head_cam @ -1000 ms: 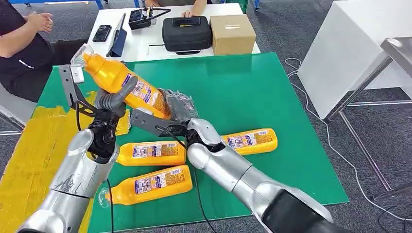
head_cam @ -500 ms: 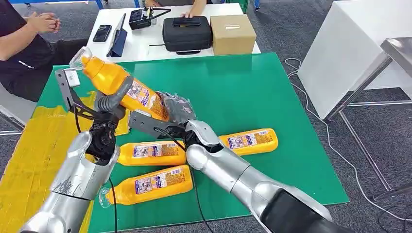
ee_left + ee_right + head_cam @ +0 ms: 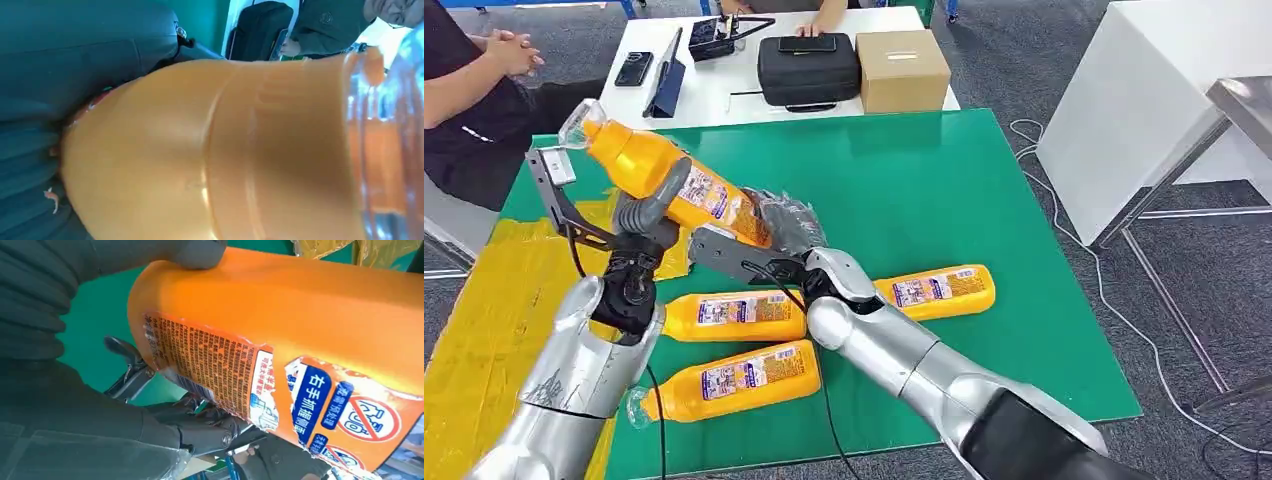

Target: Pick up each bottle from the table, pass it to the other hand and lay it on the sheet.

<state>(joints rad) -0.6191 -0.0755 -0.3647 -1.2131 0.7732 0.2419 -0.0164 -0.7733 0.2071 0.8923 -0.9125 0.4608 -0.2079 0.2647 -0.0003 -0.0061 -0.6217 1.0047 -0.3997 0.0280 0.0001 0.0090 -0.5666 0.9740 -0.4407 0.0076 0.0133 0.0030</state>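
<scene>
Two of my hands meet on one orange bottle (image 3: 674, 187), which hangs tilted above the green counter (image 3: 944, 190) with its clear cap up toward ten o'clock and its base down toward four o'clock. My left hand (image 3: 652, 210) wraps it near the shoulder, a grey thumb lying across the upper body, and in the left wrist view the bottle's orange body (image 3: 225, 150) sits hard against my palm. My right hand (image 3: 786, 222) has its fingers (image 3: 799, 212) grasping the bottle's base end; the right wrist view shows the thumb (image 3: 200, 252) pressed on the orange wall above the torn printed label (image 3: 260, 385). So both sets of fingers are closed on the same bottle, well above the counter. Three more orange bottles lie flat on the counter: one (image 3: 734, 315) just below my right wrist, one (image 3: 736, 377) at six o'clock from it near the counter's front edge, and one (image 3: 939, 290) off at three o'clock beside my right forearm. The yellow sheet (image 3: 484, 330) covers the counter's left side at nine o'clock, crumpled. Beyond the counter at twelve o'clock stands a white table (image 3: 714, 85) carrying a black case (image 3: 808, 68), a cardboard box (image 3: 902, 68) and a phone (image 3: 634, 68), with a person (image 3: 469, 90) seated at its left end.
</scene>
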